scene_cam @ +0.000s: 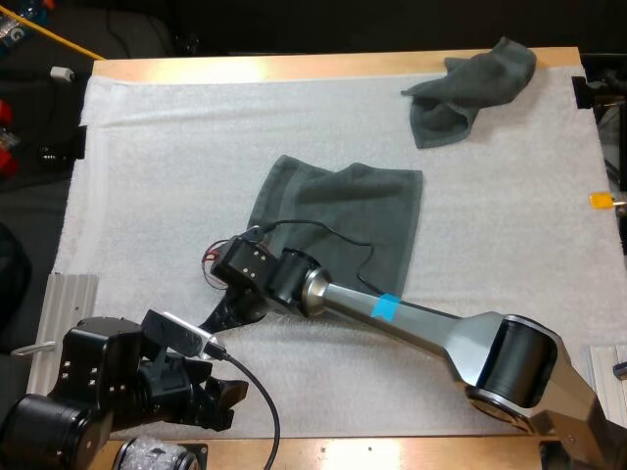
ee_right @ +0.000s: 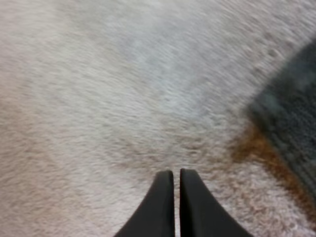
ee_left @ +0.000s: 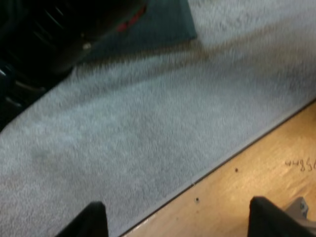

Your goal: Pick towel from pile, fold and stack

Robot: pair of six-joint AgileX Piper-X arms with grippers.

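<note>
A dark grey-green towel (scene_cam: 343, 215) lies spread flat in the middle of the white mat (scene_cam: 147, 176). A second, crumpled towel (scene_cam: 470, 83) sits at the far right corner. My right gripper (scene_cam: 228, 313) reaches across to the mat just off the flat towel's near left corner. In the right wrist view its fingers (ee_right: 163, 197) touch each other, shut on nothing, with the towel's corner (ee_right: 291, 108) beside them. My left gripper (scene_cam: 227, 397) hovers near the mat's front edge. Its fingers (ee_left: 94, 219) stand wide apart, and the flat towel's corner (ee_left: 158, 24) lies farther off.
The wooden table edge (ee_left: 256, 163) runs along the mat's front border under my left gripper. My right arm (scene_cam: 411, 328) lies low across the near half of the mat. A ribbed metal block (scene_cam: 64, 308) sits at the mat's left side.
</note>
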